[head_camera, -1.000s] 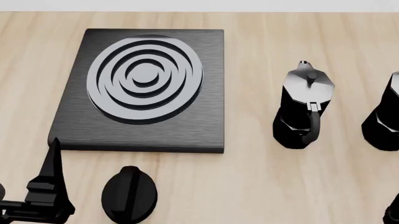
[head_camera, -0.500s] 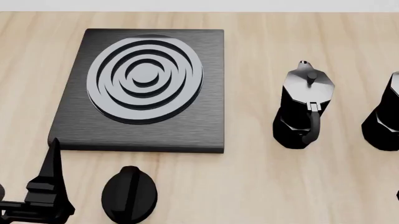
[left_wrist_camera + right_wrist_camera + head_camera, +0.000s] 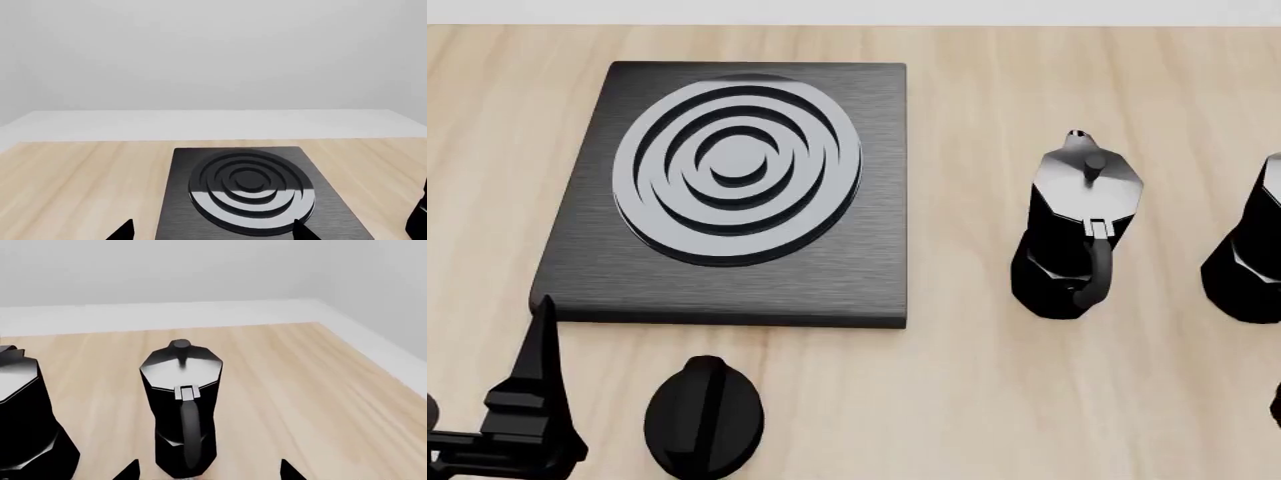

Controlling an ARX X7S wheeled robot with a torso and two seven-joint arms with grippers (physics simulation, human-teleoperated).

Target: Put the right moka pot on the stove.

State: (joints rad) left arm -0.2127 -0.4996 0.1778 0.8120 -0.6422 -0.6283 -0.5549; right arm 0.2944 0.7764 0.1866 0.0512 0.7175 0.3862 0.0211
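Head view over a pale wooden desk (image 3: 961, 400), with both wrist views.

Stands at the right edge of the head view, cut by the frame: black faceted right moka pot (image 3: 1244, 250), upright on the desk, long axis vertical. Sits well apart from the flat square black stove (image 3: 827, 270), which carries raised glossy rings and lies at left.

Appears centred in the right wrist view with its grey-sheen lid and small knob on top. Turns its curved black handle toward the camera and the robot, and its opposite side toward the desk's far edge.

Between stove and right pot, nearer the pot: second, identical black moka pot (image 3: 1077, 225), also upright, handle toward the robot.

In front of the stove's near edge, not touching it: black oval knob (image 3: 703, 415).

Right gripper (image 3: 208, 471): low before the right pot, jaws spread wider than the pot's base, holding nothing.

Left gripper (image 3: 212, 232): faces the stove, jaws likewise wide apart and empty.
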